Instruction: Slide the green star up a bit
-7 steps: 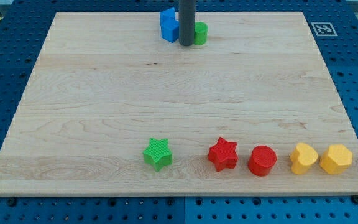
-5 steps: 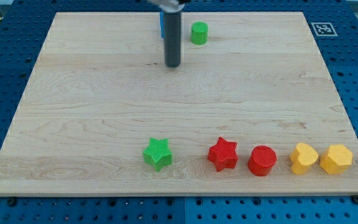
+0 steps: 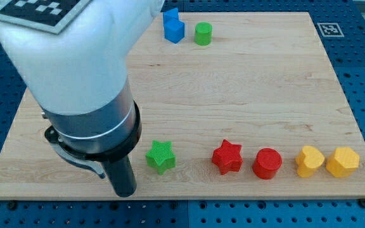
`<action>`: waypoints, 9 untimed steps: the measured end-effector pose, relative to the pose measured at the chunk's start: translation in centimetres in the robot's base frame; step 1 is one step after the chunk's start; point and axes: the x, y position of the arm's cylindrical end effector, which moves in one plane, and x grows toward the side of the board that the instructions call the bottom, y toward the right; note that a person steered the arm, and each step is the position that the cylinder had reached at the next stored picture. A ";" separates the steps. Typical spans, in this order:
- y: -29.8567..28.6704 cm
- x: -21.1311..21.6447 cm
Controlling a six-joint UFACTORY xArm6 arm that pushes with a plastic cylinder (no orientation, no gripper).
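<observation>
The green star [image 3: 161, 156] sits near the view's bottom edge of the wooden bench [image 3: 246, 88], in line with the red star [image 3: 227, 157], so I judge the upward slide not yet begun. My tip [image 3: 125, 193] rests low and just to the star's left, not touching it. There are no fingers here, only a rod, which needs to get beneath the star before pushing.
</observation>
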 end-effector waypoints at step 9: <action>6.7 -7.1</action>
